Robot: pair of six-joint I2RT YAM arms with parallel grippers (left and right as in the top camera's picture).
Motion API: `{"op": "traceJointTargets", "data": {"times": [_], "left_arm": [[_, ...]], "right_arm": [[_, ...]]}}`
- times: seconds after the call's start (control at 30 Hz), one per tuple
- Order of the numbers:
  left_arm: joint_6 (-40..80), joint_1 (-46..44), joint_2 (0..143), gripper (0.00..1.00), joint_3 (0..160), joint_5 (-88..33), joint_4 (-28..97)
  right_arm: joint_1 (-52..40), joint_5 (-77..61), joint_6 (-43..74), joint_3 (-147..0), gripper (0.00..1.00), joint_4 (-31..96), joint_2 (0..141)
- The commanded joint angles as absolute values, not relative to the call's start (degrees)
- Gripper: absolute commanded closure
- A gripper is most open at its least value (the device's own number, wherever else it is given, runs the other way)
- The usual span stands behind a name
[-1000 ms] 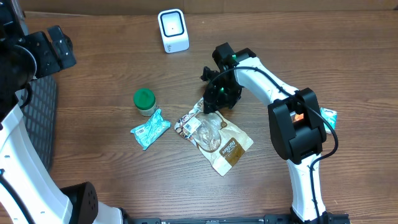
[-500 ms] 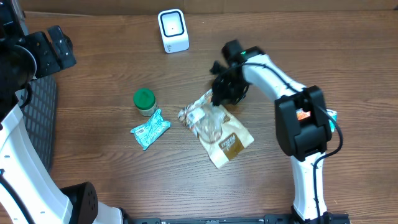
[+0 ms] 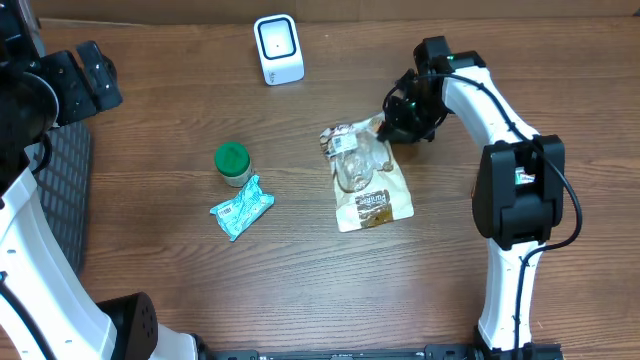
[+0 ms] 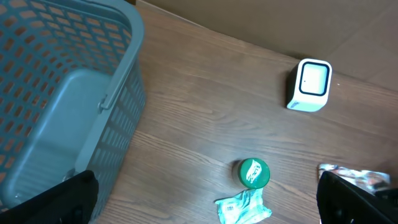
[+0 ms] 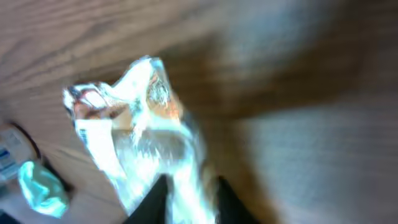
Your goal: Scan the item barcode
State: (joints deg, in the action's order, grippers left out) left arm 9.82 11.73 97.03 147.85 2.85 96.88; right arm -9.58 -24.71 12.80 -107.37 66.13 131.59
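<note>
A wooden bench point(image 3: 180, 290) seen from above, with two white robot arms at its sides. A flat snack pouch point(image 3: 367, 178) lies on the bench right of centre, beside the right arm point(image 3: 500, 110). Its long axis runs almost straight from the far edge to the near edge, leaning slightly, so the brown printed end points toward the near edge and the crinkled clear and silver end points toward the far edge. The right tool point(image 3: 392, 125) sits at the far right corner of the pouch. In the blurred right wrist view the shiny material runs down between its two dark fingers point(image 5: 155, 199), which are drawn narrow but opening. A white barcode scanner point(image 3: 278, 48) stands upright near the far edge, well apart from the pouch and to its left, with its pale, dark-rimmed window facing up. A jar with a green lid point(image 3: 232, 160) stands left of the pouch, and a crumpled teal packet point(image 3: 241, 207) lies just beside the jar on its near side. The left tool point(image 4: 214, 200) is held high over the left end of the bench, spread wide and holding nothing, its fingertips point(image 4: 74, 199) at the lower corners of the left wrist view, above a grey-blue mesh basket point(image 4: 118, 93)
</note>
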Motion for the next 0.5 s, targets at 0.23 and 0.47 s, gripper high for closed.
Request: {"op": "traceJointTargets", "data": {"times": [0.23, 0.47], "left_arm": [[8.54, 11.99, 97.49, 0.00, 148.33, 3.40, 96.79], [8.54, 11.97, 97.49, 0.00, 148.33, 3.38, 96.79]], "right_arm": [[-8.60, -25.54, 9.04, -108.51, 0.48, 72.23, 126.39], [-5.67, -25.43, 6.70, -108.51, 0.44, 74.59, 116.27]]}}
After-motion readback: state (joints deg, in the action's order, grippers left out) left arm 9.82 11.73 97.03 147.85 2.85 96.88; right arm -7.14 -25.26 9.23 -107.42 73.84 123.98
